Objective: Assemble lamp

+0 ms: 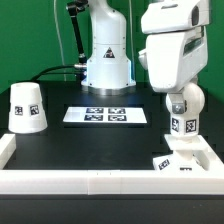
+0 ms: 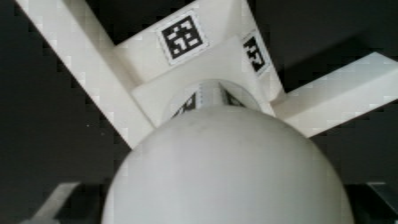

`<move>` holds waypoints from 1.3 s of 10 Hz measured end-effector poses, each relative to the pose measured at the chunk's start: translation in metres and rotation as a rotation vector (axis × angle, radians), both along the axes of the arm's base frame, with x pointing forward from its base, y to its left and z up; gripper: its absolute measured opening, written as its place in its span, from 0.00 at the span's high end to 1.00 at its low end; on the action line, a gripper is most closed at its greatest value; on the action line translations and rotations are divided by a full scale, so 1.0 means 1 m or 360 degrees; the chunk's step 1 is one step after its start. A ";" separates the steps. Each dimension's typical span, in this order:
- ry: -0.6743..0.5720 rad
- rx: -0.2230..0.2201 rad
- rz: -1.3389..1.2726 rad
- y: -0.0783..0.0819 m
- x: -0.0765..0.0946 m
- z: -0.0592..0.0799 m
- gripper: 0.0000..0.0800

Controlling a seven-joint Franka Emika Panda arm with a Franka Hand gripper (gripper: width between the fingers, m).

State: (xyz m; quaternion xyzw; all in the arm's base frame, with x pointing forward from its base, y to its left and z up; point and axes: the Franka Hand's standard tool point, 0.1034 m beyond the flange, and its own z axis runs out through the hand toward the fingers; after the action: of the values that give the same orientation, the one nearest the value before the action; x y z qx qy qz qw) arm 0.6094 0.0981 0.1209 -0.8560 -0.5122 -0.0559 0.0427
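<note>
We found the lamp less than half built. The bulb (image 1: pixel 183 112) stood upright right over the base block (image 1: pixel 178 160), which lay flat on the black surface (image 1: pixel 90 145) in the corner of the white border wall (image 1: pixel 60 180), toward the exterior view's right. The pincer (image 1: pixel 183 100) came down on the bulb from above and, as far as we could judge, was closed on its rounded top. One of its fingers showed against the bulb in the exterior view, so we inferred the grip from that and from how closely the bulb sat under the hand. In the wrist view the bulb (image 2: pixel 222 165) filled most of the picture, with the tagged base block (image 2: pixel 196 60) straight beyond it, so the two were lined up. We could not tell whether the bulb's foot already touched the base block or hung just above it.

The shade (image 1: pixel 27 106) stood alone, mouth down, well apart at the exterior view's left, untouched by the arm. The marker board (image 1: pixel 107 116) lay between it and the work.

By our reckoning, the bulb had yet to be seated firmly in the base block. After that, the shade remained to be fetched and set over the bulb.
</note>
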 end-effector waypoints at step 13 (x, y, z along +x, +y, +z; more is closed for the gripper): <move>0.0191 0.0109 -0.1649 -0.004 0.000 0.000 0.28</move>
State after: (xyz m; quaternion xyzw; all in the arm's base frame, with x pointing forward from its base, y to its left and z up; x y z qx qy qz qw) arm 0.6098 0.0945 0.1205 -0.9969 -0.0162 -0.0372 0.0667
